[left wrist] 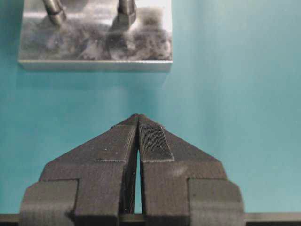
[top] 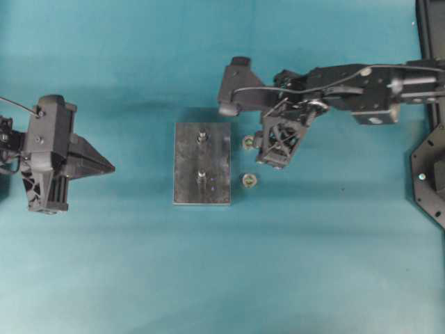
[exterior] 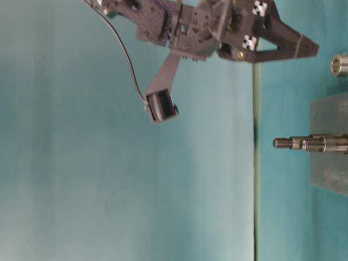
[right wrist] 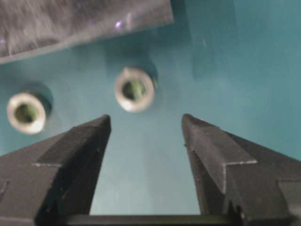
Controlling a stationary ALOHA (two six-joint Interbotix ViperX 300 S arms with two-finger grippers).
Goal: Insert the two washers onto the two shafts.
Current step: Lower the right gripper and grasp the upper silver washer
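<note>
Two threaded shafts stand upright on a grey metal plate. Two washers lie flat on the cloth just right of the plate. My right gripper hangs open, nose down, beside the farther washer. In the right wrist view that washer lies just ahead of the right gripper, a little left of centre, with nothing between the fingers; the other washer is further left. My left gripper is shut and empty, well left of the plate.
Teal cloth covers the table. A black frame stands at the right edge. The right arm reaches in from the right, above the cloth. In the table-level view the shafts rise from the plate, with one washer beside it.
</note>
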